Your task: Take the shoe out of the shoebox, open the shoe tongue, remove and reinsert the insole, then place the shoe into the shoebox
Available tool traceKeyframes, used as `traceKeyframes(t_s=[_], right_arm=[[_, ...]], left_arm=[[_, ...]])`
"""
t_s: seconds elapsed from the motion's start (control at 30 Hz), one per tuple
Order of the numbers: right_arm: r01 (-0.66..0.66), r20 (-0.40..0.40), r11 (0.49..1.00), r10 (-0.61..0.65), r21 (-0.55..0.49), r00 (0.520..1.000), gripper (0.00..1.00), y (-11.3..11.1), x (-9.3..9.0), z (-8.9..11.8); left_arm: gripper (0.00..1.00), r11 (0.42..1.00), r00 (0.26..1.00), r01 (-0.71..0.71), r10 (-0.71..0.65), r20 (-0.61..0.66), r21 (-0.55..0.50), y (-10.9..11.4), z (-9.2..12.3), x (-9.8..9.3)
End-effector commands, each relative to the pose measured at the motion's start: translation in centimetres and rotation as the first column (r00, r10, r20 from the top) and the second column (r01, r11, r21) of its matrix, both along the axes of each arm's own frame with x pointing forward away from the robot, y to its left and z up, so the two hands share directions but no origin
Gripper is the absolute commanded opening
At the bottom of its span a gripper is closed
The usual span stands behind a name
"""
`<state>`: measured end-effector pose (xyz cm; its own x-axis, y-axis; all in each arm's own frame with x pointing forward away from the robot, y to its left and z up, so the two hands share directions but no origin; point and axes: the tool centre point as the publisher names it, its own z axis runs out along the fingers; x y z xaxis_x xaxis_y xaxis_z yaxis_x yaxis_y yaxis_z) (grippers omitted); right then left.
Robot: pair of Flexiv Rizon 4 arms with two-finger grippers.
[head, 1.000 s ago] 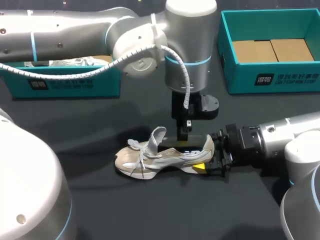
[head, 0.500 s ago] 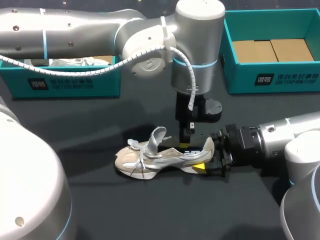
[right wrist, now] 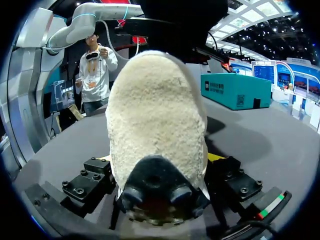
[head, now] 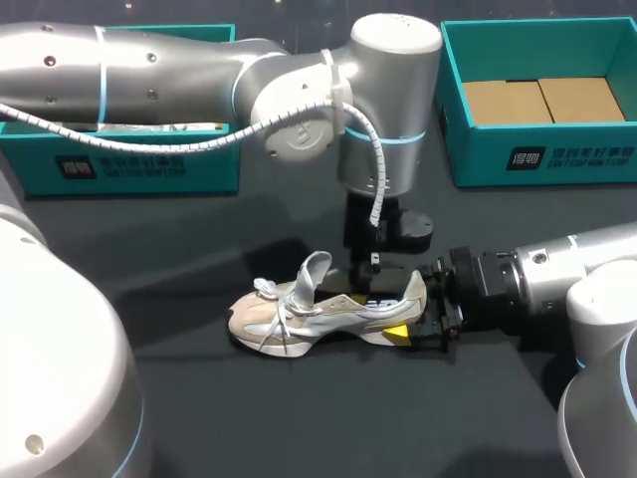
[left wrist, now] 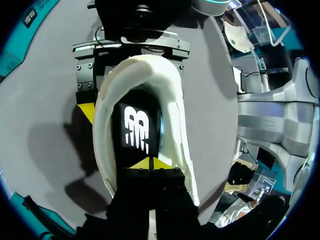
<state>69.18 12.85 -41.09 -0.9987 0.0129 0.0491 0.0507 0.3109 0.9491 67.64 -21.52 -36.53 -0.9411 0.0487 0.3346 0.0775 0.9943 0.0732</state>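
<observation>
1. While the shoe [head: 318, 317] stands upright on the bench [head: 199, 398] at the lower centre of the head view, the right end effector [head: 413, 311] clamps its heel.
2. The left end effector [left wrist: 150, 163], tips pressed together, stands over the insole [left wrist: 137, 127]; whether it nips the insole cannot be told.
3. The insole is probably light and floppy: pinch its heel edge.

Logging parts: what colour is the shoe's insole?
Black insole with a white marking; left wrist view.

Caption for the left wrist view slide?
Left gripper inside the shoe, over the insole; right gripper clamps the heel.
</observation>
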Motion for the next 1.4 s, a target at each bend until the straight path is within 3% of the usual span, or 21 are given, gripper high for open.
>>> traceKeyframes(t_s=[0.03, 0.3, 0.37, 0.6, 0.93, 1.2, 1.3, 1.4], right_arm=[[0.001, 0.000, 1.000, -0.001, -0.003, 1.000, 0.00, 0.0, -0.1, 0.1], [0.001, 0.000, 1.000, -0.001, -0.003, 1.000, 0.00, 0.0, -0.1, 0.1], [0.001, 0.000, 1.000, -0.001, -0.003, 1.000, 0.00, 0.0, -0.1, 0.1], [0.001, 0.000, 1.000, -0.001, -0.003, 1.000, 0.00, 0.0, -0.1, 0.1], [0.001, 0.000, 1.000, -0.001, -0.003, 1.000, 0.00, 0.0, -0.1, 0.1], [0.001, 0.000, 1.000, -0.001, -0.003, 1.000, 0.00, 0.0, -0.1, 0.1], [0.001, 0.000, 1.000, -0.001, -0.003, 1.000, 0.00, 0.0, -0.1, 0.1], [0.001, 0.000, 1.000, -0.001, -0.003, 1.000, 0.00, 0.0, -0.1, 0.1]], left_arm=[[0.00, 1.000, 1.000, 0.015, -0.015, -0.016, -0.007, 0.4, -0.7, -0.1], [0.00, 0.999, 0.999, 0.043, -0.043, -0.011, -0.030, 1.3, -1.0, -0.9], [0.11, 0.998, 0.999, 0.039, -0.038, 0.008, -0.046, 1.4, -1.1, -1.0], [0.29, 0.997, 0.997, 0.036, -0.031, 0.073, -0.066, 1.5, -1.6, -1.6], [0.30, 0.998, 0.975, 0.002, 0.012, 0.221, -0.064, 0.3, -3.2, -1.2], [0.28, 0.998, 0.933, -0.034, 0.054, 0.357, -0.062, -0.3, -4.5, 0.4], [0.25, 0.996, 0.925, -0.068, 0.082, 0.371, -0.051, -0.5, -4.9, 1.3], [0.13, 0.994, 0.923, -0.096, 0.106, 0.370, -0.046, -0.5, -4.9, 2.2]])
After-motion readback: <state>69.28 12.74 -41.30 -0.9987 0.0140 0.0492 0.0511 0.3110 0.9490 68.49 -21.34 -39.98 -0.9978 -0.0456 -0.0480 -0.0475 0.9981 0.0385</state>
